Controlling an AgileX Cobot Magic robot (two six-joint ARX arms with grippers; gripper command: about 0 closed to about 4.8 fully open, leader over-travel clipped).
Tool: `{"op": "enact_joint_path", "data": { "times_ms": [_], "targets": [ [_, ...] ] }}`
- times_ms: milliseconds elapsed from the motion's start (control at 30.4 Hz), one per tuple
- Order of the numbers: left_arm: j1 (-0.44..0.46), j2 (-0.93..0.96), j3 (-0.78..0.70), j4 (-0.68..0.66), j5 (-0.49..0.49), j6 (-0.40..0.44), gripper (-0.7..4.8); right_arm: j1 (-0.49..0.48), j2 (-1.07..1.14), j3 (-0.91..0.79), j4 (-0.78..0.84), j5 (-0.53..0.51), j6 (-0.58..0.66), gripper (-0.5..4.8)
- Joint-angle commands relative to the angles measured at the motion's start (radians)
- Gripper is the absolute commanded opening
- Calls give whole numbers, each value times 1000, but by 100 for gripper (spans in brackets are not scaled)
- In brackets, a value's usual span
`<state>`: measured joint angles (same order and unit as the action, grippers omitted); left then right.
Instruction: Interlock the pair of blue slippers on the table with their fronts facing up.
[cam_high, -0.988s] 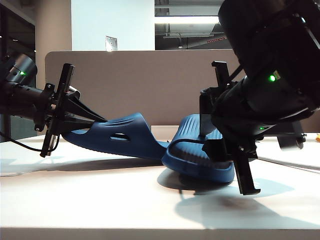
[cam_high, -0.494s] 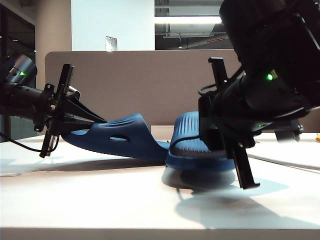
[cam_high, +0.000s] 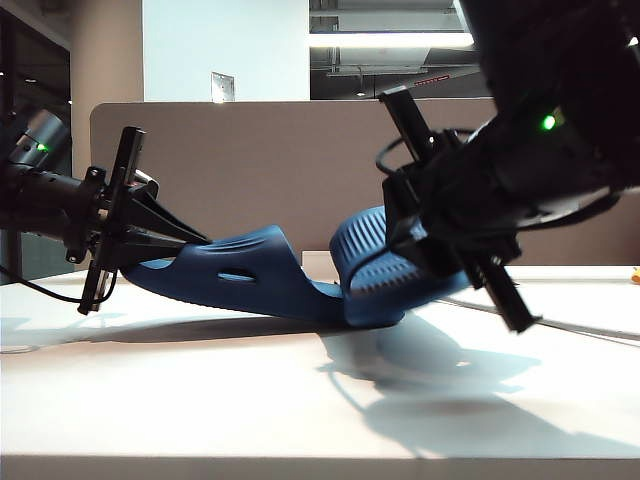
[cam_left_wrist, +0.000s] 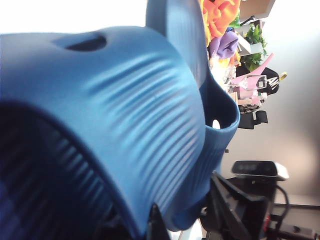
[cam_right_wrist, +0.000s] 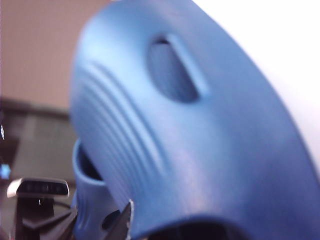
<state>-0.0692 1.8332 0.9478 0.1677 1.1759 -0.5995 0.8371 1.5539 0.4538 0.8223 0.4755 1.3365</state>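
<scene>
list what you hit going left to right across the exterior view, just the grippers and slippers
left gripper shut on the left slipper → left slipper → right slipper, tilted up off the table → right gripper shut on the right slipper

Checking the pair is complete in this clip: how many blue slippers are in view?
2. One slipper is on the left, one end held off the table by the shut left gripper. The other slipper is right of it, tilted, in the shut right gripper, their ends meeting mid-table.
</scene>
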Motion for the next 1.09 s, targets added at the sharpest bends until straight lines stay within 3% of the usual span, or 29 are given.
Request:
{"op": "enact_joint_path", "data": {
  "times_ms": [33, 263, 527, 856, 1087],
  "targets": [
    [13, -7, 2, 3, 17, 17, -6, -35, -53, -1, 4, -95, -208, -1],
    [27, -8, 2, 2, 16, 24, -6, -143, -197, -1, -82, -375, -373, -1],
    [28, -8, 2, 3, 14, 59, -6, -322, -367, 0, -273, -769, -403, -1],
    [28, -8, 2, -24, 18, 121, -6, -655, -468, 2, -454, -1319, -444, -1],
    [29, -8, 2, -95, 17, 205, -6, -913, -467, 2, -511, -1629, -483, -1]
  ]
}}
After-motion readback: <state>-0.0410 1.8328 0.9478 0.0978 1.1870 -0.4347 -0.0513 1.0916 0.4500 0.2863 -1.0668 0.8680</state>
